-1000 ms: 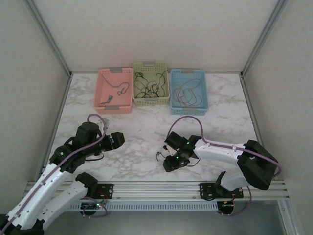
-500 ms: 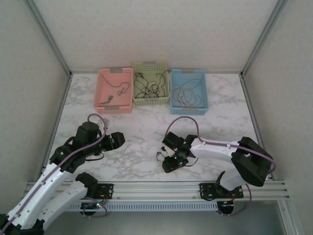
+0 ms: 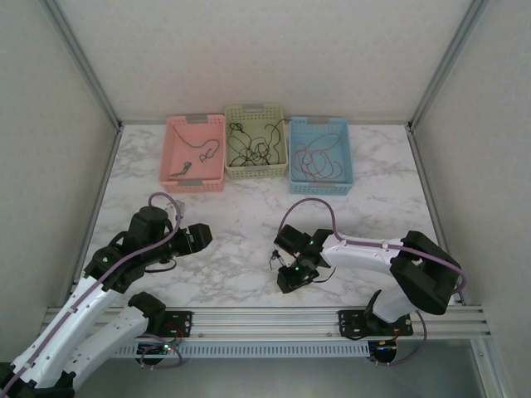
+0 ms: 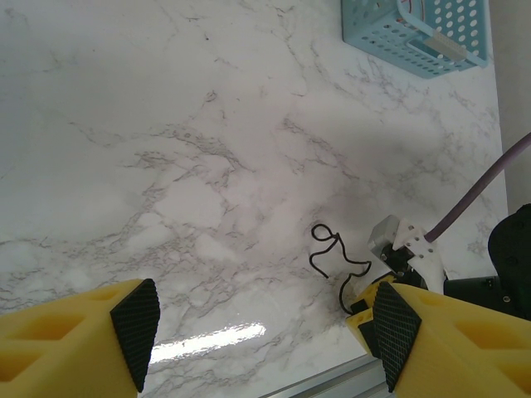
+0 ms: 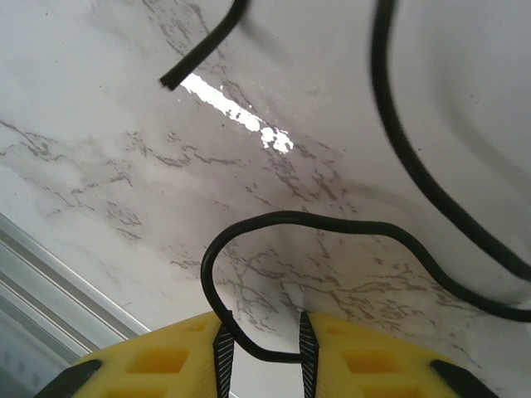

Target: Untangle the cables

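Over the marble table point(image 5: 99, 166), my right claw point(image 5: 261, 336) stands narrow around a black cable point(image 5: 332, 220) loop, not yet pinching; it may slip out.

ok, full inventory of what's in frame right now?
pink basket: 1, pink, left of the far row; thin dark cable inside
green basket: 1, pale green, middle of the row; black cable tangle inside, count unclear
blue basket: 1, light blue, right of the row; reddish and dark cable loops inside, count unclear
loose cable: 1, black, on the table by the right arm
table: 1, white marble
rail: 1, silver, near edge
left arm: 1, white and black, near left; jaws open, empty
right arm: 1, white and black, near right; jaws open around a loop of the loose cable
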